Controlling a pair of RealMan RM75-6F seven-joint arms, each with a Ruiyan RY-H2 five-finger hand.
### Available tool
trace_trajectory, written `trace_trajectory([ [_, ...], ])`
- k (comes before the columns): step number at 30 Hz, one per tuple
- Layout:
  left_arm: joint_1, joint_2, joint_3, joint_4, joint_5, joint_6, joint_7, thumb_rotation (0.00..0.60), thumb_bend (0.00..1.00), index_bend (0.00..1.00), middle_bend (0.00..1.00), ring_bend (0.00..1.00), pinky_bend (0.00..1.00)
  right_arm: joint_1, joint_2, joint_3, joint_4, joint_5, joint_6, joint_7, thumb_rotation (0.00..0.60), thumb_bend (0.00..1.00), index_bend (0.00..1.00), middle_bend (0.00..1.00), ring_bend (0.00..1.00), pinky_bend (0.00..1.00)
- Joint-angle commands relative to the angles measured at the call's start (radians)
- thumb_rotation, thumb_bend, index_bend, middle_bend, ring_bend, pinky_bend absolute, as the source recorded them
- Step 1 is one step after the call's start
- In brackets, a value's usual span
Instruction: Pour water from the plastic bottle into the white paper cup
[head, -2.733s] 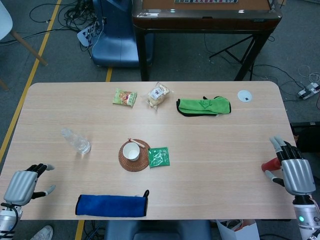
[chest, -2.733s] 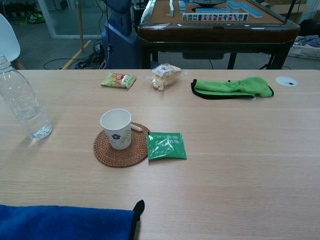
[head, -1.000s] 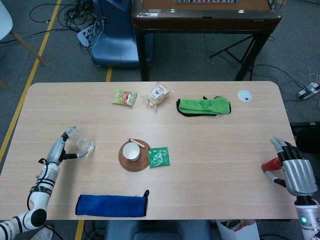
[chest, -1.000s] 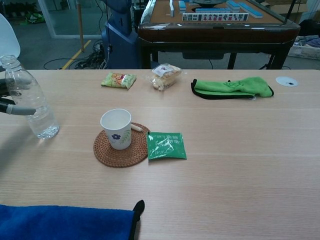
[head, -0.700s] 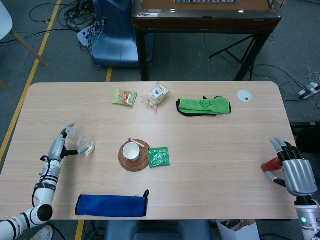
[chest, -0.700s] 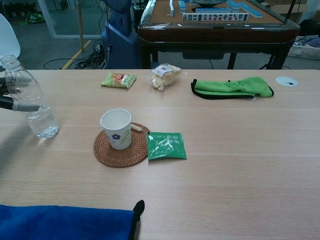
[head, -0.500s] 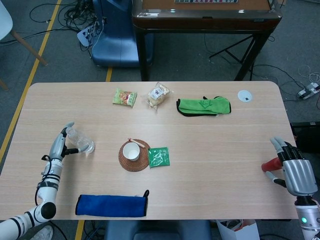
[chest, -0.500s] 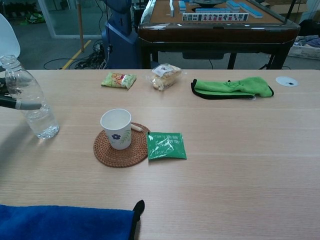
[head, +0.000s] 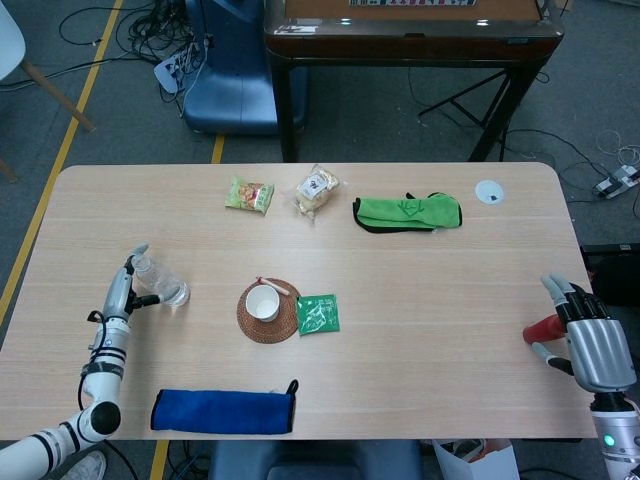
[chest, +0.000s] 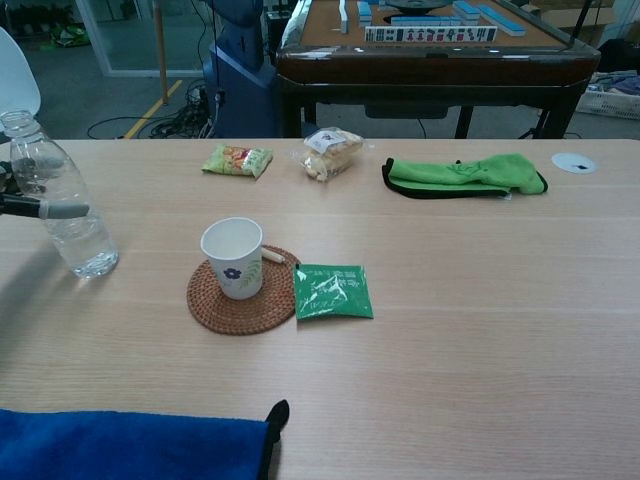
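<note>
Grey floor with yellow tape lines and loose cables surrounds a light wooden table (head: 420, 330); a dark mahjong table (chest: 440, 40) stands behind it.

Containers: the white paper cup (chest: 233, 258) stands upright on a round woven coaster (chest: 240, 300) near the table's middle, mouth up. Its interior looks white; whether it holds any liquid cannot be told. The clear plastic bottle (chest: 55, 200) stands upright toward the table's left side, well apart from the cup, long axis vertical, neck up. Water shows in its lower part. Whether a cap is on cannot be told.

Left hand (head: 122, 290): at the bottle, one finger (chest: 55, 209) across the front of its body in the chest view. The grip is wide open, not closed around it, though most of the hand lies outside that view.

Right hand (head: 585, 335): at the table's right edge, fingers spread apart, holding nothing; a red object (head: 540, 329) shows just beside it.

Other items: a green packet (chest: 333, 291) touching the coaster's right edge, a blue cloth (head: 222, 411) at the near edge, a green cloth (chest: 465, 175), and two snack bags (chest: 330, 152) at the far side.
</note>
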Motion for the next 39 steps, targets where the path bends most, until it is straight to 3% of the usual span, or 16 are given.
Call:
trace_trajectory([
  [1,-0.001,-0.008,-0.004,0.004,-0.001,0.001,-0.003,0.600,0.01,0.00,0.00,0.01,0.03,0.000,0.001,0.000,-0.001,0.000,0.001,0.000,0.600,0.04,0.10,0.10,0.13,0.24],
  [11,-0.006,-0.016,-0.005,-0.005,0.007,-0.013,0.001,0.600,0.01,0.16,0.12,0.16,0.06,-0.004,0.004,-0.001,-0.005,-0.004,0.007,0.003,0.600,0.04,0.11,0.11,0.13,0.24],
  [15,-0.007,-0.022,-0.003,-0.003,0.005,-0.022,-0.001,0.600,0.01,0.22,0.18,0.25,0.15,-0.005,0.007,-0.001,-0.006,-0.005,0.010,0.004,0.600,0.04,0.11,0.12,0.13,0.24],
  [23,-0.009,-0.036,0.001,0.017,0.009,-0.028,0.001,0.600,0.01,0.32,0.23,0.28,0.20,-0.007,0.010,-0.001,-0.009,-0.004,0.011,0.006,0.600,0.04,0.11,0.12,0.13,0.24],
  [39,-0.006,-0.065,0.007,0.018,0.030,0.030,0.049,0.600,0.01,0.54,0.45,0.49,0.46,-0.007,0.012,0.000,-0.011,-0.001,0.008,0.008,0.600,0.04,0.12,0.17,0.13,0.24],
])
